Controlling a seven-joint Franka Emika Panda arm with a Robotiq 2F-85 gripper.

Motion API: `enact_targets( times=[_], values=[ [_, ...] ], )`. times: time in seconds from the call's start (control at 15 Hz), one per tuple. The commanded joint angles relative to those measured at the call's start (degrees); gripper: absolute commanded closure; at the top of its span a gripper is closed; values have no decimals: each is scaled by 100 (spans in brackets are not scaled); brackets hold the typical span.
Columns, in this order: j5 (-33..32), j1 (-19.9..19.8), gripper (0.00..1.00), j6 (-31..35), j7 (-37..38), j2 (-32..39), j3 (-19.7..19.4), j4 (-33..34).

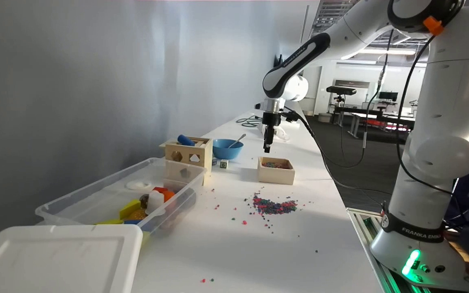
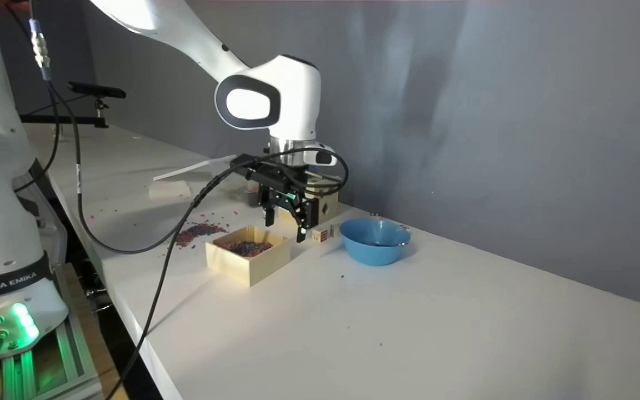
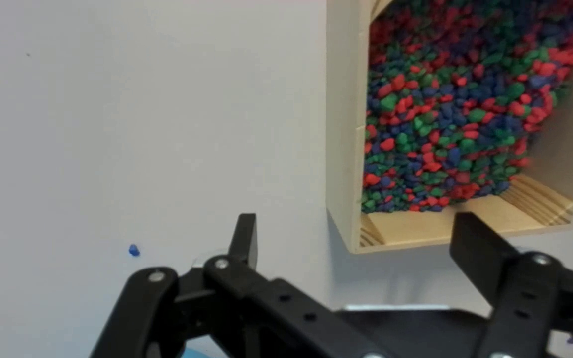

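We see one gripper point(image 3: 353, 238), two fingers point(image 3: 475, 248) spread wide apart, hovering above table point(image 1: 250, 256). Below gripper, just to one side: one box point(image 3: 344, 124), holding red, green and blue pebbles point(image 3: 455, 124), too many for us to count. Past box, away from gripper: one loose heap point(image 1: 273, 206) of pebbles, strays point(image 1: 244, 222) around it. On gripper's opposite side: one blue bowl point(image 2: 373, 253), one spoon point(image 1: 237, 140) resting in it; near bowl, at least two blocks point(image 1: 224, 163) and one sorter point(image 1: 185, 150), one blue cylinder point(image 1: 185, 140) on top. Farther from gripper: one bin point(image 1: 92, 203), one lid point(image 1: 63, 256).
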Motion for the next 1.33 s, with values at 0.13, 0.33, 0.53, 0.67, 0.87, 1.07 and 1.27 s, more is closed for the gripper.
enact_targets(
  times=[0.13,0.33,0.53,0.67,0.87,1.07,1.27],
  values=[
    [79,99,0,869,-505,-758,-122,-915],
    [70,150,0,1070,-562,-820,-179,-1093],
    [97,221,0,1277,-479,-690,-169,-1177],
    [181,274,0,1383,-445,-599,-153,-1172],
    [292,337,5,1508,-395,-484,-139,-1107],
    [301,352,8,1604,-279,-322,-133,-1040],
    [298,323,17,1677,-184,-165,-126,-984]
  ],
)
